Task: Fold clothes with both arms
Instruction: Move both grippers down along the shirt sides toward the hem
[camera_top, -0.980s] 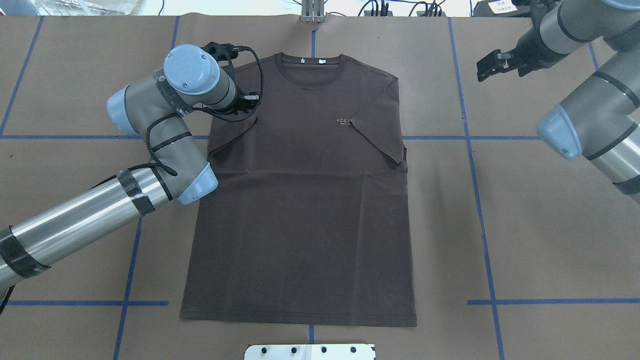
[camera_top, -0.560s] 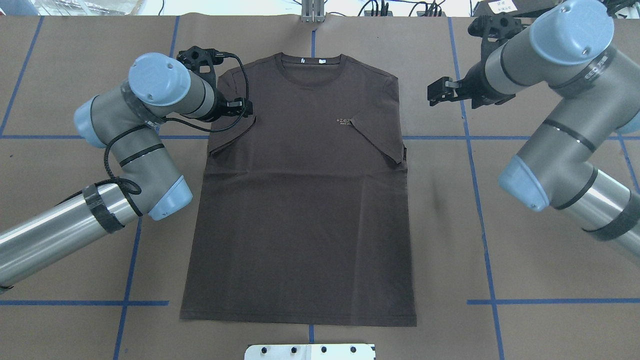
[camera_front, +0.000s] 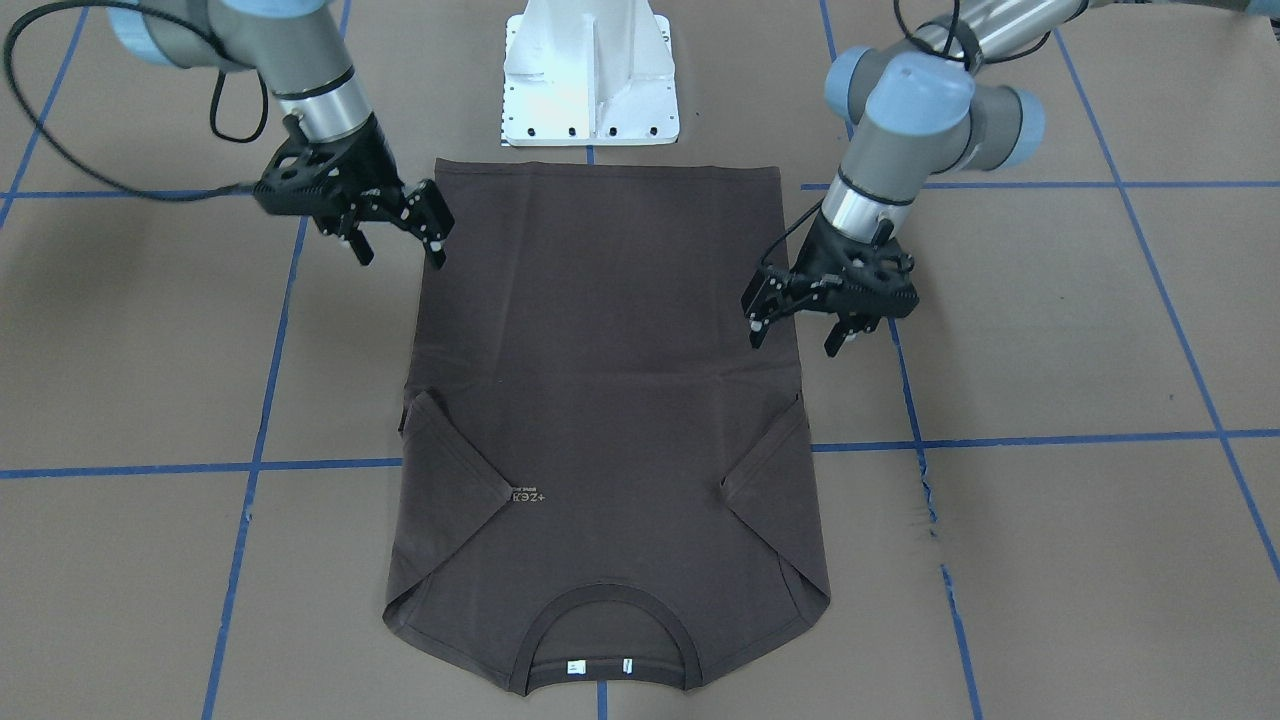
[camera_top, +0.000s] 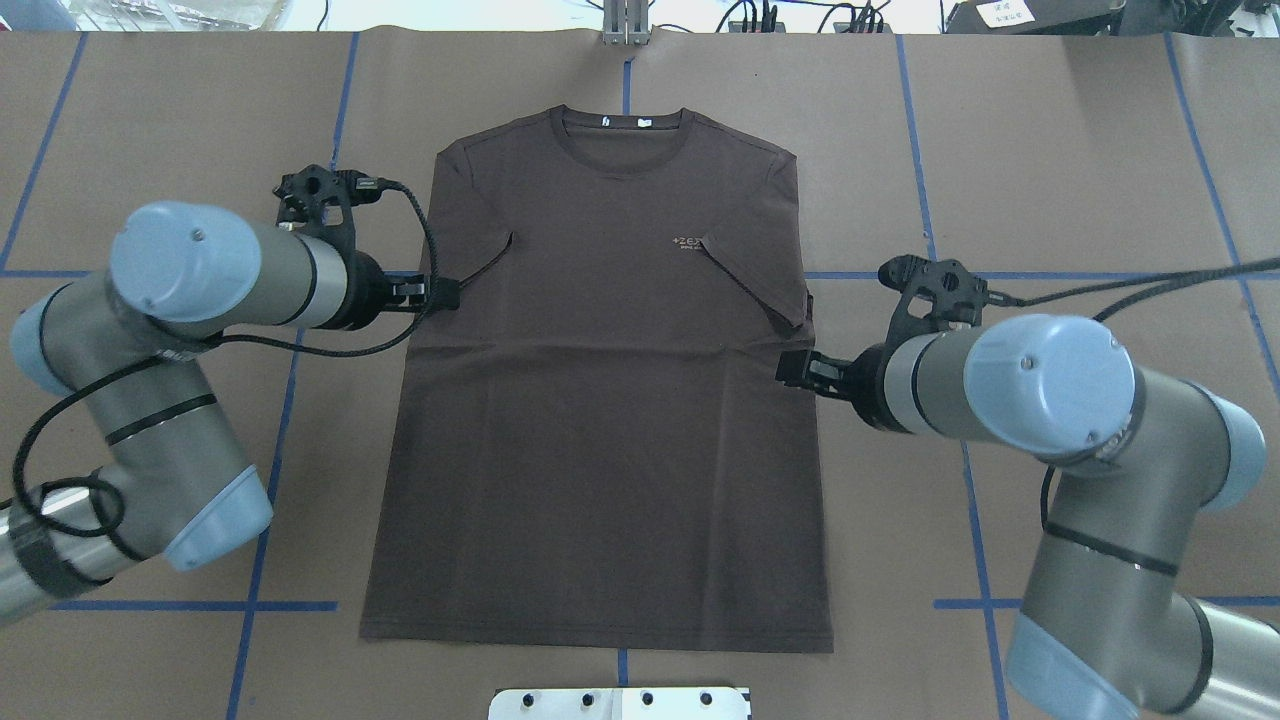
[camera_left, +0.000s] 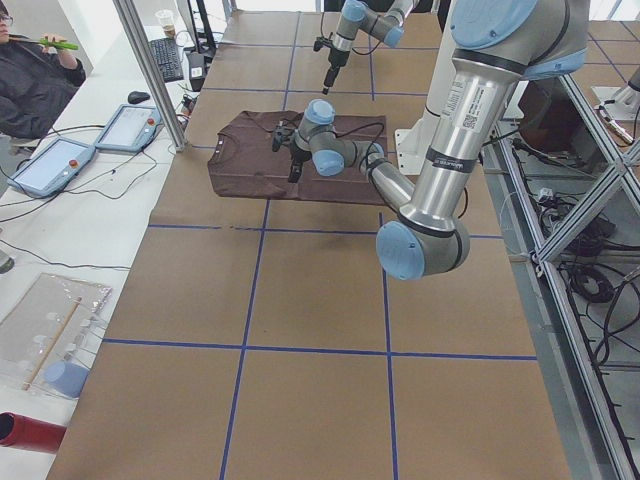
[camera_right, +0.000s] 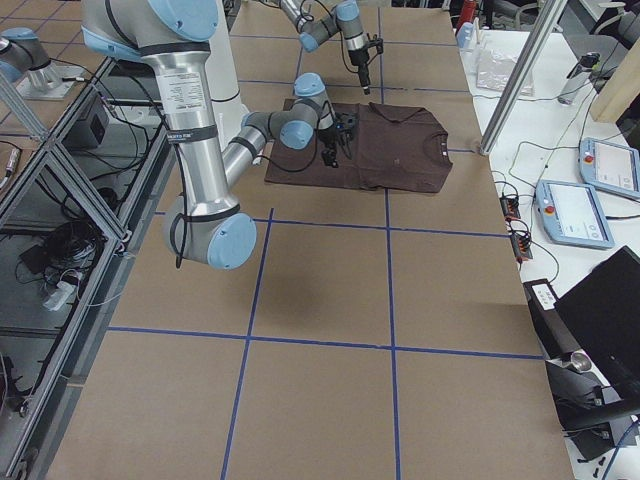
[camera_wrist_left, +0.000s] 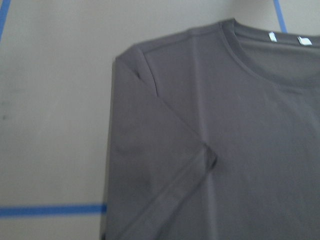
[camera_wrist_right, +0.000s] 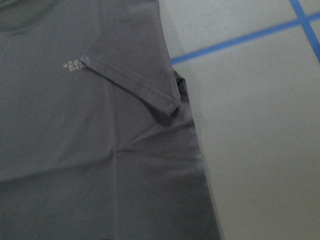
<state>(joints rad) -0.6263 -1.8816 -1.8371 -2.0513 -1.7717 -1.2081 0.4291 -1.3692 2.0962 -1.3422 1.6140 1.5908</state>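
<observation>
The dark brown T-shirt (camera_top: 600, 420) lies flat, chest up, on the brown paper with its collar at the far side. Both short sleeves are folded inward over the chest (camera_front: 600, 380). My left gripper (camera_top: 447, 293) hovers open at the shirt's left edge, beside the folded sleeve, and shows with spread fingers in the front-facing view (camera_front: 795, 340). My right gripper (camera_top: 790, 370) hovers open at the right edge, just below the other sleeve (camera_front: 400, 255). Neither holds cloth. The left wrist view shows the shoulder and collar (camera_wrist_left: 225, 125). The logo and folded sleeve (camera_wrist_right: 90, 150) fill the right wrist view.
The white base plate (camera_front: 590, 70) stands just behind the shirt's hem. Blue tape lines (camera_top: 940, 300) cross the paper-covered table. In the left side view a person (camera_left: 30, 80) sits by tablets (camera_left: 50, 165) beyond the collar end. Bare paper surrounds the shirt.
Both arms swung back toward the robot's side. The left gripper left the shoulder area for the shirt's left edge. The right gripper came in from the far right to the right edge.
</observation>
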